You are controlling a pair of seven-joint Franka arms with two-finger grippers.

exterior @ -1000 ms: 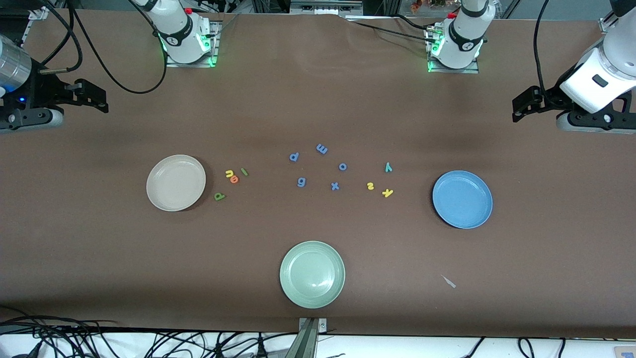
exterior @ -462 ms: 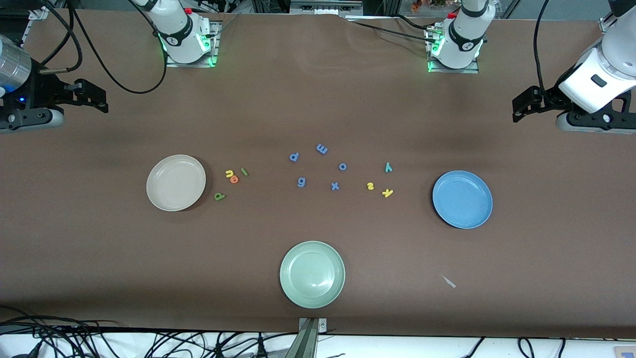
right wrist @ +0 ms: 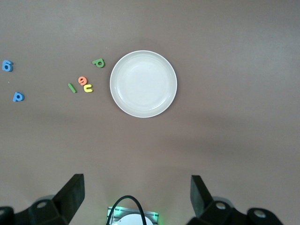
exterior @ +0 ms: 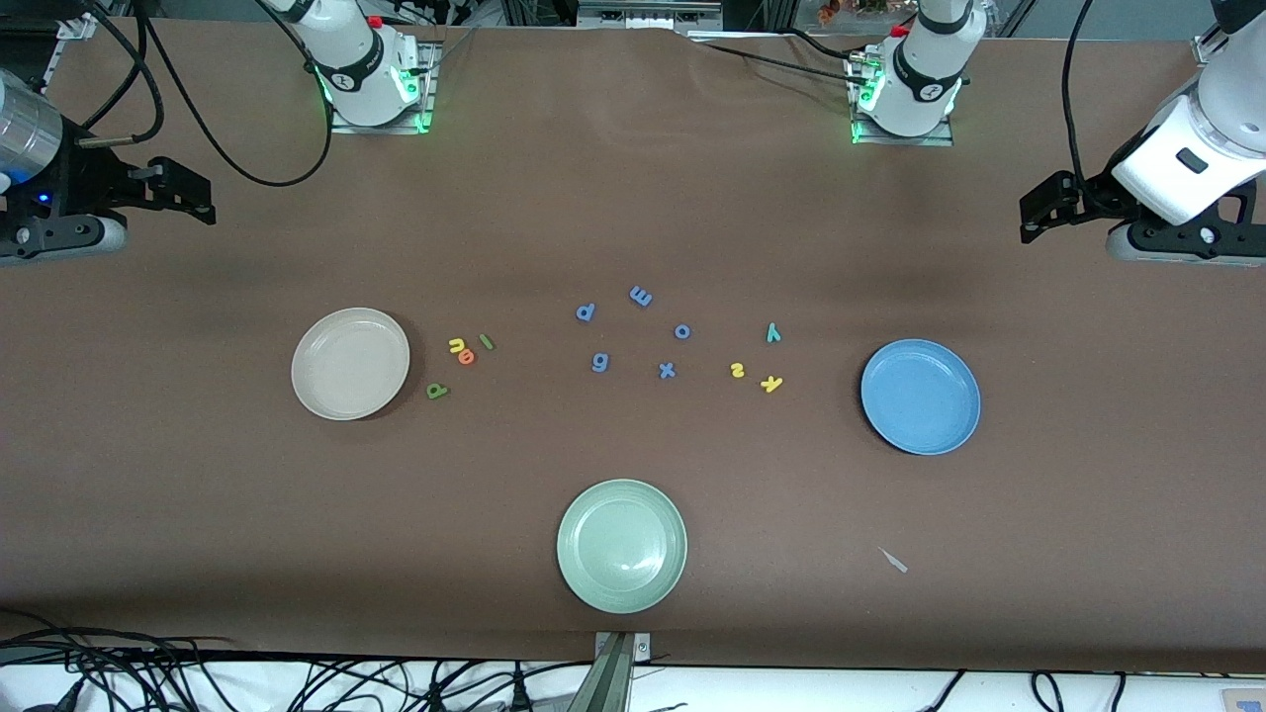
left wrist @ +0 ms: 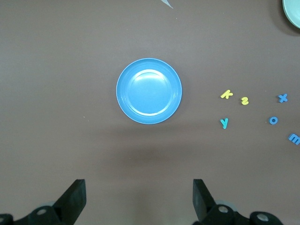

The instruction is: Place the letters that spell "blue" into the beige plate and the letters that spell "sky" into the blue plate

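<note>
The right hand (exterior: 188, 198) hangs spread wide and empty over the bench (exterior: 633, 198) at the right arm's end, its arm partly cut off at the edge of the front view; in its own wrist view only the two black fingers (right wrist: 70, 192) show at the frame's edge. That arm waits.

Taking the pale green plate (exterior: 621, 545) as the landmark, nearest the front camera in the middle of the bench: the beige plate (exterior: 350, 363) lies farther from the camera and toward the right arm's end, with nothing in it. Just beside it, on the bench on its pale green plate side, sit the dark green b (exterior: 437, 391), the orange e (exterior: 466, 357) touching the yellow u (exterior: 457, 345), and the green l (exterior: 486, 341).

Farther from the camera than the pale green plate lie five periwinkle letters (exterior: 667, 370), small and hard to read.

Toward the left arm's end from there lie the yellow s (exterior: 737, 370), the yellow k (exterior: 771, 384) and the teal y (exterior: 772, 333), all on the bench near the blue plate (exterior: 920, 397), which holds nothing. A small pale scrap (exterior: 894, 561) lies nearer the camera than that plate.

The left hand (exterior: 1048, 208) hangs released and empty over the bench's left-arm end, its fingers (left wrist: 72, 199) only partly in its wrist view
</note>
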